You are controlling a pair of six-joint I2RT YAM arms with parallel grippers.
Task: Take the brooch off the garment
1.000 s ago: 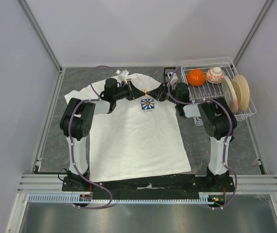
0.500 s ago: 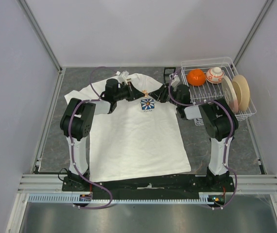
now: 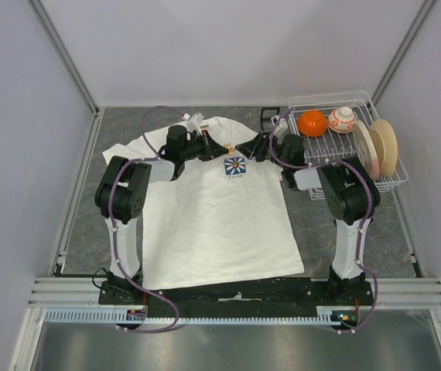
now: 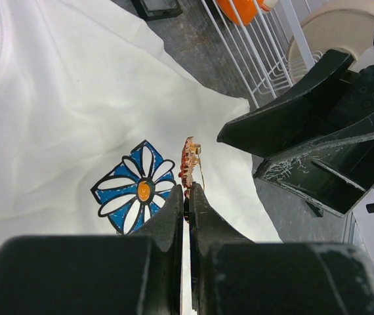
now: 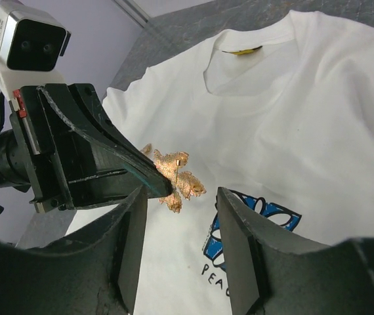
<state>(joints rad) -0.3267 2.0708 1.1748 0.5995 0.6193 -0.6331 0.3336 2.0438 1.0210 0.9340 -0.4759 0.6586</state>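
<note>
left arm (image 3: 124, 239), right arm (image 3: 346, 241): white links, black joints, purple cables (image 3: 149, 114); scuffed black jaws; white wrist camera (image 5: 26, 39)

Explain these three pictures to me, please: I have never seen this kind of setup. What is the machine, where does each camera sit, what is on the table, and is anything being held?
The machine is two robot arms bolted at the table's near edge, each ending in a two-finger gripper. One picture looks down from above and behind the arms; the other two come from a camera on each wrist. On the grey table lies a white T-shirt with a blue flower print. To its right stands a wire rack with plates and two round things. The left gripper is shut on a small gold brooch beside the print. The right gripper faces it, jaws open, holding nothing.
</note>
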